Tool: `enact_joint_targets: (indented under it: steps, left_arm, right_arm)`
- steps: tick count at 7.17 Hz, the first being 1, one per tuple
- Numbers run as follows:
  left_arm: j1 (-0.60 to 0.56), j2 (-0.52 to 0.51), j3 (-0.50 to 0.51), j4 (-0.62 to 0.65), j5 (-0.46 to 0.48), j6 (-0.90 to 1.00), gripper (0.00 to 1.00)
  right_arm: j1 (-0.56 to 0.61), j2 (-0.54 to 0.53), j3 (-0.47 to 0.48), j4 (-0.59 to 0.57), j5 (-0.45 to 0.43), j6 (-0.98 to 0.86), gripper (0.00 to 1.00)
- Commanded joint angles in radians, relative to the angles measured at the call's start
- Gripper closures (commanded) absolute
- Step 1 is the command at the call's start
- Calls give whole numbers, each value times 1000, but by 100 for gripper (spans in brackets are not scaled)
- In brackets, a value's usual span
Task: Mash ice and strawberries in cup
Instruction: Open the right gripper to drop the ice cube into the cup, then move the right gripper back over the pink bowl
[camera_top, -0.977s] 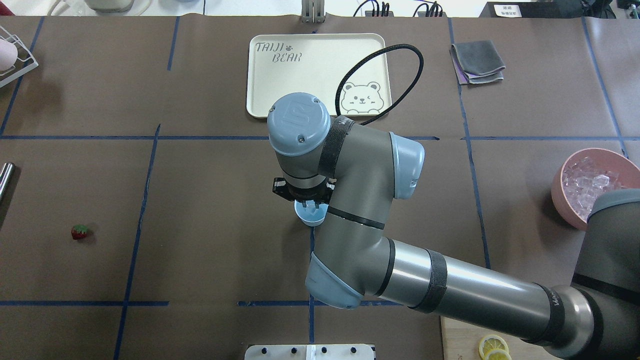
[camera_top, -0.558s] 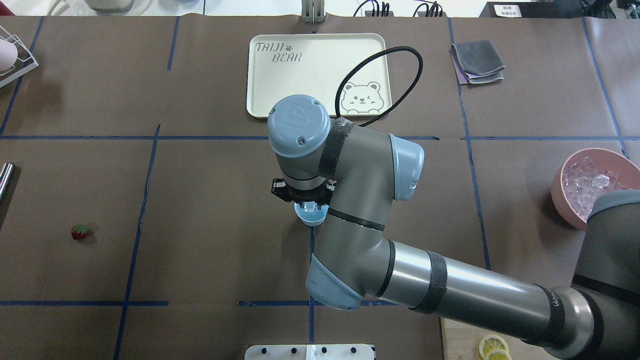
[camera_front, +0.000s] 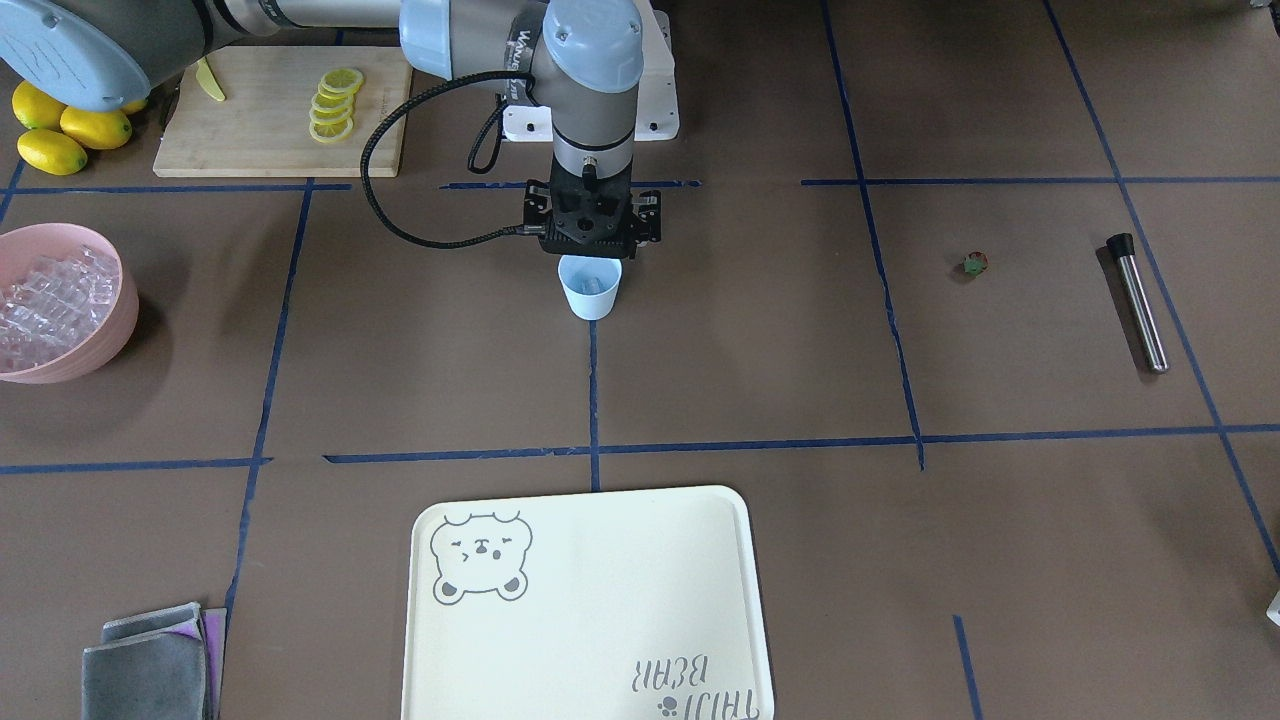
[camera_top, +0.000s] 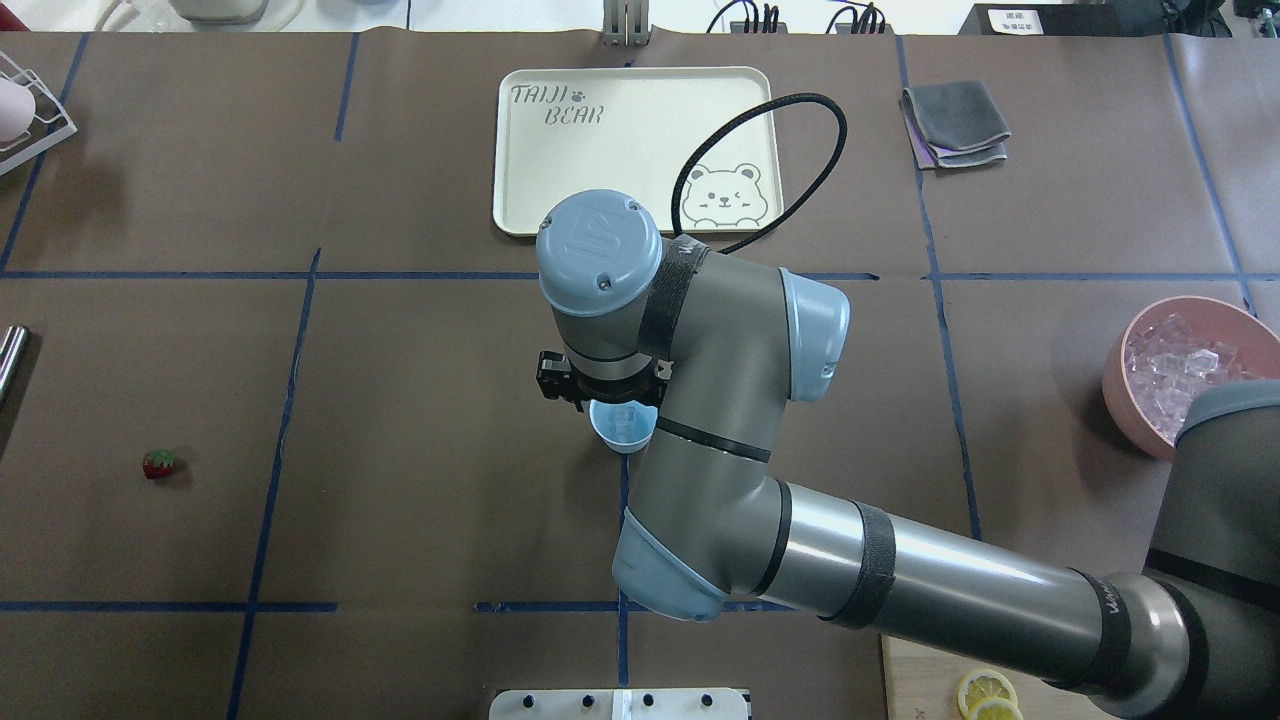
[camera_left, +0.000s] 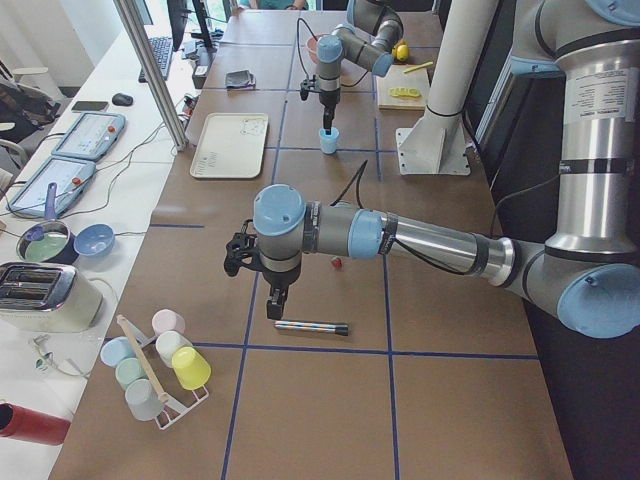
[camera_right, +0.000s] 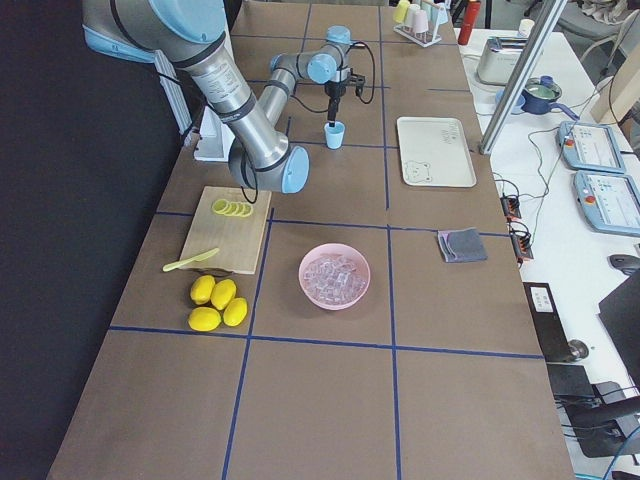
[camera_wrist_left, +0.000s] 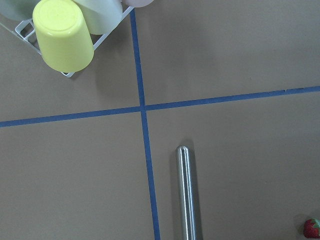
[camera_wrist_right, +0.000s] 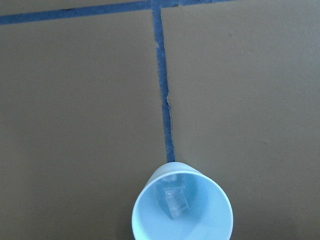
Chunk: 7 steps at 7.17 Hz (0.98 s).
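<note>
Ice (camera_wrist_right: 176, 202), one cube, is seen inside the cup (camera_wrist_right: 216, 219) in the right wrist view. Overhead, the strawberry (camera_top: 159, 463) is found on the desk (camera_top: 400, 400) at the cup's nine o'clock, well apart; mashing is judged unstarted. In front and left views, it cannot be told whether the jaws of the right gripper (camera_front: 592, 250) and left gripper (camera_left: 277, 300) are spread.

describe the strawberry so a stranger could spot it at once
In the overhead view, find the cream bear tray, then the light-blue cup below it in the picture. Far to the cup's left, short of the steel rod at the edge, lies the strawberry: tiny, red with a green top, alone on brown paper.
</note>
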Motion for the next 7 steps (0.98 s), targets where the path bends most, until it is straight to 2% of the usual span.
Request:
enact_joint_targets:
  steps: [1, 4, 5, 6, 7]
  left_arm:
    - [0, -4, 0, 1, 2, -2, 0]
    - [0, -4, -5, 0, 0, -2, 0]
    - [0, -4, -11, 1, 0, -2, 0]
    - [0, -4, -17, 5, 0, -2, 0]
    - [0, -4, -18, 5, 0, -2, 0]
  right_arm:
    - [46, -33, 81, -3, -17, 34, 1]
    - [203, -317, 436, -3, 2, -81, 1]
    - [258, -431, 522, 3, 28, -139, 1]
    - [319, -496, 554, 3, 62, -182, 1]
    - [396, -562, 572, 5, 115, -300, 1]
